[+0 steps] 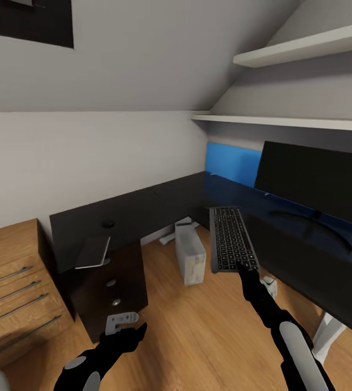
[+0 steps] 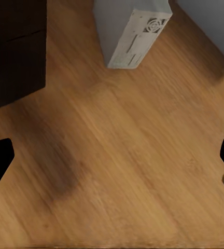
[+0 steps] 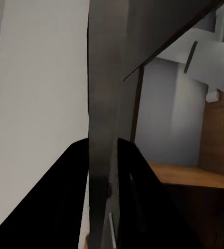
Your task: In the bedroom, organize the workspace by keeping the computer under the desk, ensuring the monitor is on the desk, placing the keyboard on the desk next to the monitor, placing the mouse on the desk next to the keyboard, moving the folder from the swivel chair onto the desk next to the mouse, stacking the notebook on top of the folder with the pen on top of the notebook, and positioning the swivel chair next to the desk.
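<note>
Sloped white walls and wall shelves [image 1: 301,46] enclose a corner where the desk [image 1: 159,203], long, glossy black and L-shaped, is seen from the head view above a light wood floor [image 1: 198,326]. On the desk's right wing the monitor [image 1: 317,179] stands, with a long blue panel behind it against the wall. The keyboard [image 1: 231,239] is held out over the desk's front edge by the right gripper [image 1: 245,269], which is clamped on its near end; in the right wrist view the thin board is seen edge-on, pinched between the dark fingers [image 3: 138,171]. The left gripper [image 1: 123,331] hangs low in front of the drawer unit [image 1: 111,288], its jaws spread wide and carrying nothing, with bare floor between them in the left wrist view. The computer [image 1: 189,260] stands on the floor under the desk. The notebook [image 1: 93,251] lies on the left wing, overhanging the edge, near the mouse [image 1: 108,223].

For the placing to go well, the keyboard is best kept level, carried further in until it is fully over the desktop in front of the monitor stand, lowered flat, and only then released, so that it is not tipped off the edge.
</note>
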Available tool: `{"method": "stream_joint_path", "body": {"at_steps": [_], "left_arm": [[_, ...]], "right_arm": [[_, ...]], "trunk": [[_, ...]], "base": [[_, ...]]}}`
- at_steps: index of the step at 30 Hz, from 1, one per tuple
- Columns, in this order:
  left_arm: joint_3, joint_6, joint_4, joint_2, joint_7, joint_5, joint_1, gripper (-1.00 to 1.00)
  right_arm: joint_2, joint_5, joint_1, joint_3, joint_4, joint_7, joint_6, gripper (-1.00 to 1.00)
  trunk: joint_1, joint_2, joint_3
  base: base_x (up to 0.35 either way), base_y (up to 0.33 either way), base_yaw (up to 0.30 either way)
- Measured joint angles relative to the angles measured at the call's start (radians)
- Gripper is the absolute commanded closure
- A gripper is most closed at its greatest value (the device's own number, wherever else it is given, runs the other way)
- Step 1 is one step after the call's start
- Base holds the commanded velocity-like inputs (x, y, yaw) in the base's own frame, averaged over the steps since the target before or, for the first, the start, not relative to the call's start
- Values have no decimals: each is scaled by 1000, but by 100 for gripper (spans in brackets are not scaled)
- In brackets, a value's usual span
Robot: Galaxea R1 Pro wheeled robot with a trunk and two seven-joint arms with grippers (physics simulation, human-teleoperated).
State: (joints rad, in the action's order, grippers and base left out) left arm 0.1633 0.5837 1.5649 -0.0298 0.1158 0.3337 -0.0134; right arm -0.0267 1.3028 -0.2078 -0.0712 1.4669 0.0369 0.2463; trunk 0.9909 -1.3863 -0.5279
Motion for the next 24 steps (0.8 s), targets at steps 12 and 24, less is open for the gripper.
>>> {"method": "stream_joint_path", "body": {"at_steps": [12,24], "left_arm": [[13,1,0,2,0,-1,0,-100],[14,1,0,2,0,-1,0,-100]], "right_arm": [[1,-13,0,0,-1,-1,-45,100],[-2,-11,0,-1,0,2,-54,100]], "trunk": [[0,0,0],[0,0,0]], "base": [[-179,158,-271],[-1,1,-274]]}}
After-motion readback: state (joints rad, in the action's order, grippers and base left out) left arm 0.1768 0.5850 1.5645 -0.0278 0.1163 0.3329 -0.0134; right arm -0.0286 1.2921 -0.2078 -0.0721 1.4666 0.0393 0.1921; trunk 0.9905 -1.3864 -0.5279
